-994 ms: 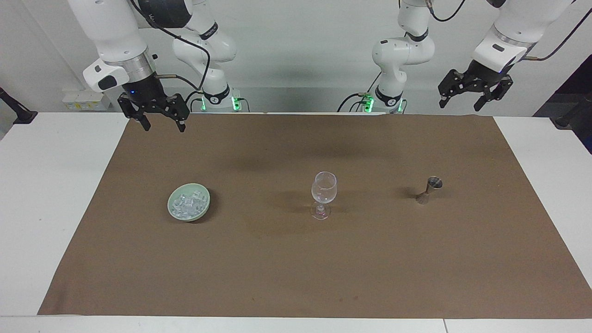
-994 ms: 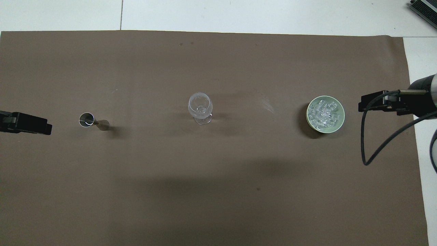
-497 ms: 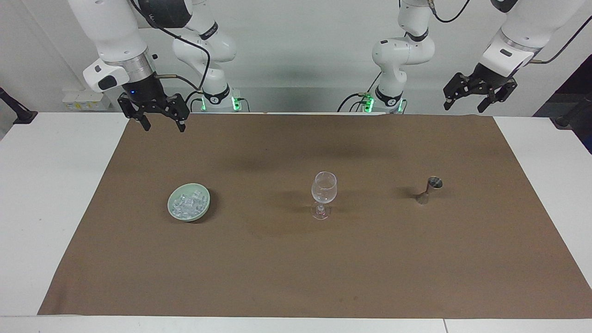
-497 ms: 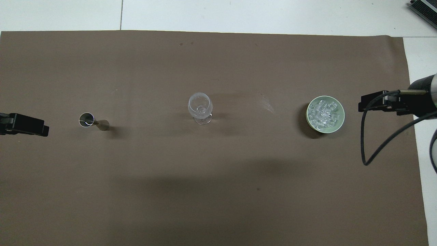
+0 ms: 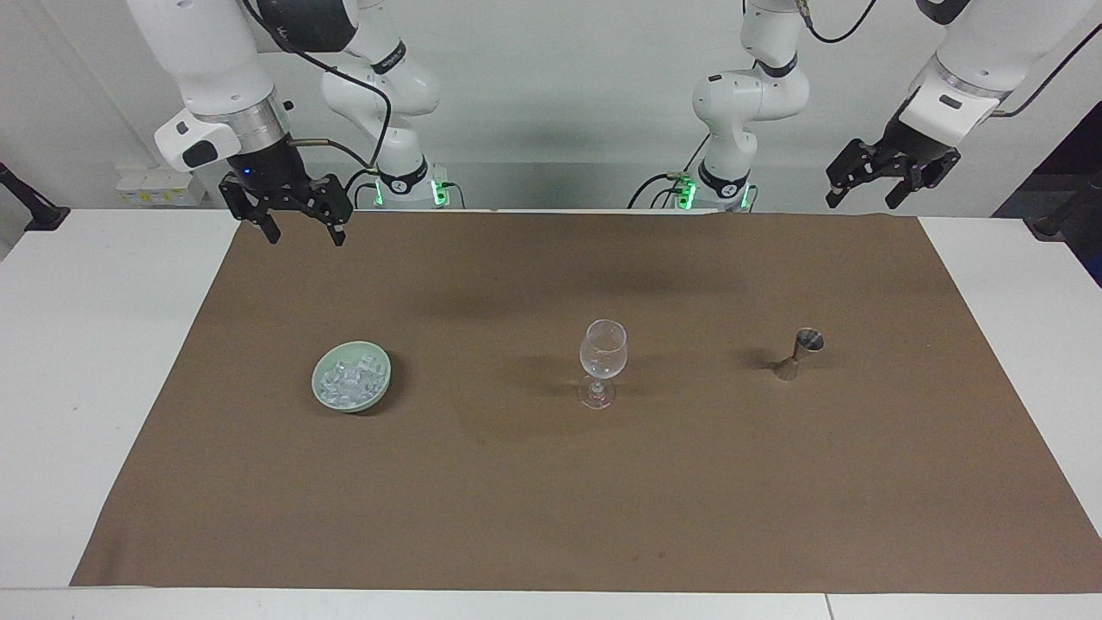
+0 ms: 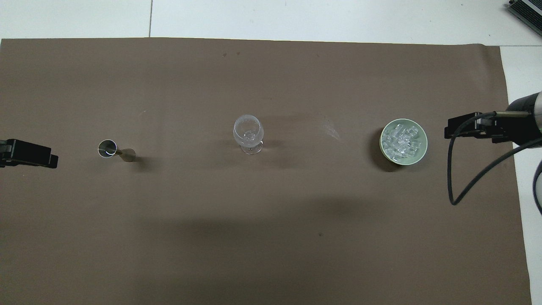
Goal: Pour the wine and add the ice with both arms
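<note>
Two white robot arms hang above a table covered with a brown mat [image 5: 551, 482], each with its black pincer raised in the air and holding nothing. In the facing view the right gripper [image 5: 303, 226] sits in the upper left of the frame, over the right arm's end of the mat, in line with the bowl, its fingers spread wide and pointing down. The left gripper [image 5: 871, 191] hangs in the upper right of the frame, over the middle of the mat's side at the left arm's end, its fingers also spread apart.

Three things stand in a row across the middle of the mat. The ice [image 5: 349, 382], a heap of small clear cubes, fills a pale green bowl [image 5: 379, 389] in the centre left of the facing view, toward the right arm's end. A clear stemmed wine glass [image 5: 602, 353] stands upright at the centre. A small metal measuring cup [image 5: 801, 351] stands in the centre right of the frame, toward the left arm's end.

From overhead, the bowl of ice [image 6: 402, 140] appears at the right of the frame, the glass [image 6: 248, 132] at the centre and the measuring cup [image 6: 111, 150] at the left.
</note>
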